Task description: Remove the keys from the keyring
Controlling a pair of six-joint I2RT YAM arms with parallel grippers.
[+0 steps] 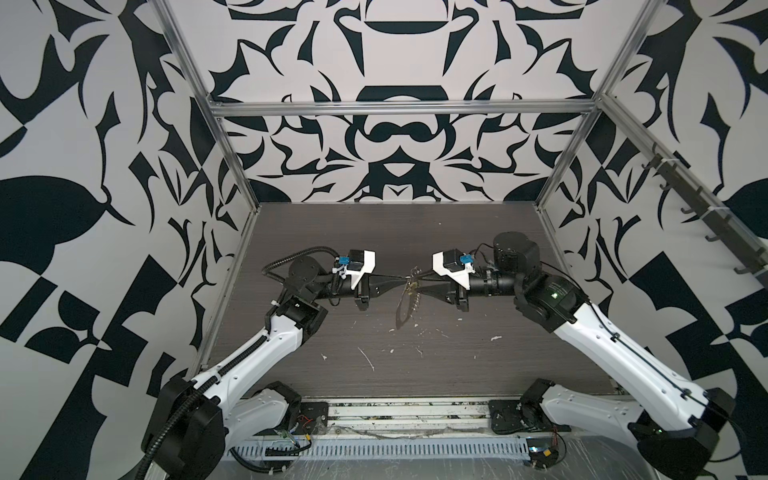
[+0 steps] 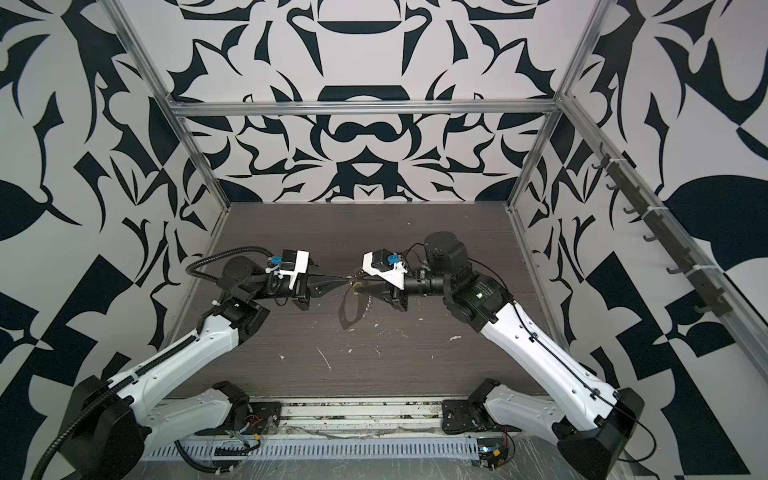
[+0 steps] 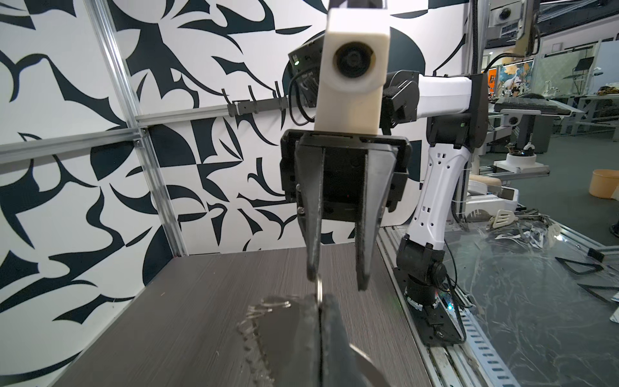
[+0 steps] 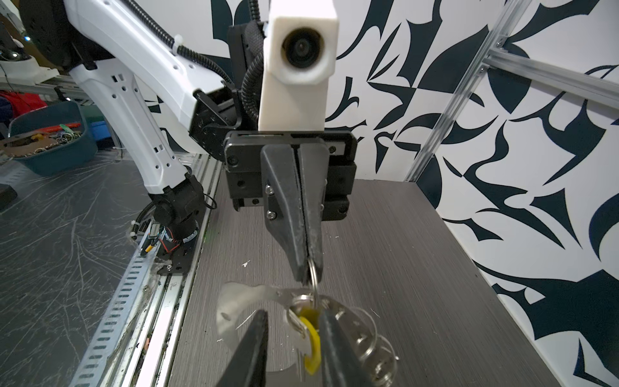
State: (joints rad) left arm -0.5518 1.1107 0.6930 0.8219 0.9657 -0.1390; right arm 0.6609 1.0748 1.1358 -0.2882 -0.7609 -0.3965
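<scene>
Right wrist view: your left gripper [image 4: 307, 276] has its black tapered fingers [image 4: 284, 217] pressed flat together, no gap along the seam. It pinches the keyring [image 4: 313, 268] right at the tips. The ring is thin round silvery wire, seen nearly edge-on.

Your right gripper [image 4: 293, 315] sits closer to the lens than the keyring and is partly open: two dark wedge-shaped fingers [image 4: 251, 351] with a clear gap. You aren't clamping anything with it that I can see.

The keys [image 4: 314, 335] hang off the keyring between those two fingers, tight against one of them. They are glossy yellow plastic, a rounded oblong, with a short flat bright-metal blade alongside. Can't tell whether that finger actually presses the yellow part.

Beyond the keyring a chain [image 4: 368, 338] of shiny round wire links curls away, blurred. On the keyring's other side a pale, flat, matte cut-out piece [image 4: 231, 301] with a small hole sticks out.

Left wrist view agrees: the right gripper [image 3: 337, 283] has its jaws apart, with one fingertip touching the keyring [image 3: 318, 288]. The left gripper [image 3: 320, 301] is closed on it.

In both top views you have the grippers tip to tip at the keyring: left gripper [image 1: 404, 277], right gripper [image 1: 419, 283]. The whole cluster is held up off the table [image 1: 332, 232], which is dark grey with a fine linear grain and white scuffs. The yellow of the keys [image 2: 354, 285] just shows beside the keyring.
</scene>
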